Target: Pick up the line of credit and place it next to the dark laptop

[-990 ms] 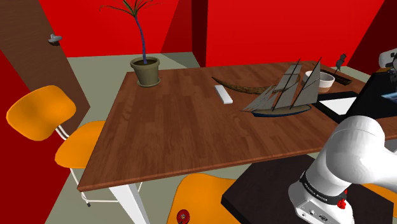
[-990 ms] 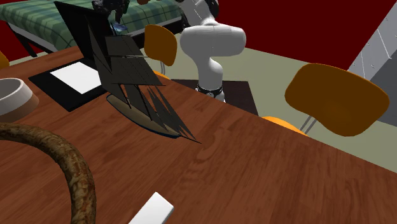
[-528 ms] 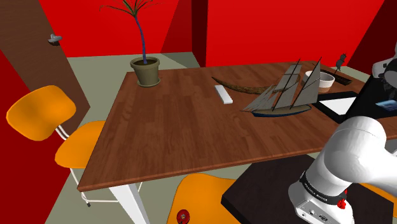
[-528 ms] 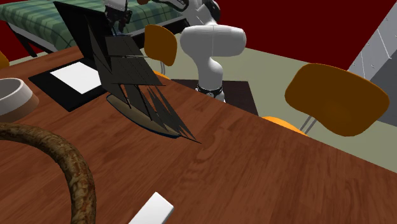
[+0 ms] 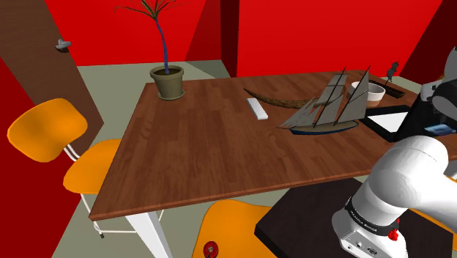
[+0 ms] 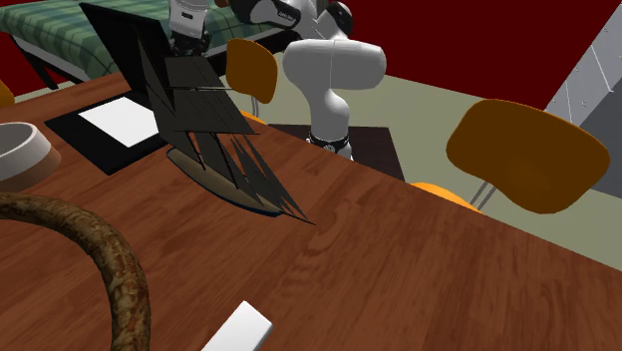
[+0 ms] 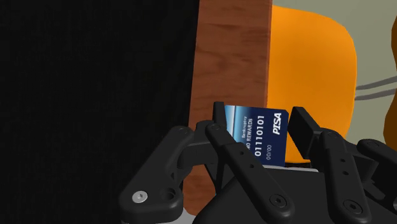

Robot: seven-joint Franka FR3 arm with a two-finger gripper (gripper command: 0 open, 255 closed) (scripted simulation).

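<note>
A blue bank card (image 7: 253,135) with white numbers stands clasped between my two black fingers (image 7: 219,135); my gripper (image 7: 257,127) is shut on it. Past the card lie the dark laptop's black lid (image 7: 95,76) and a strip of the wooden table's edge (image 7: 232,51). In the shoulder view the card (image 5: 439,130) hangs at the far right, beside the laptop's black screen (image 5: 421,110) and its base (image 5: 387,121). In the second exterior view the hand (image 6: 187,35) is just behind the laptop's lid (image 6: 125,40), partly hidden by the ship's sails.
A model sailing ship (image 5: 329,108) stands on the table (image 5: 220,154) near the laptop, with a bowl (image 5: 368,92), a curved horn (image 5: 275,99), a white flat block (image 5: 257,108) and a potted plant (image 5: 168,77) beyond. Orange chairs (image 5: 51,139) ring the table.
The hand with the card has come down along the shoulder view's right edge, closer to the laptop's lid. Nothing on the table has moved.
</note>
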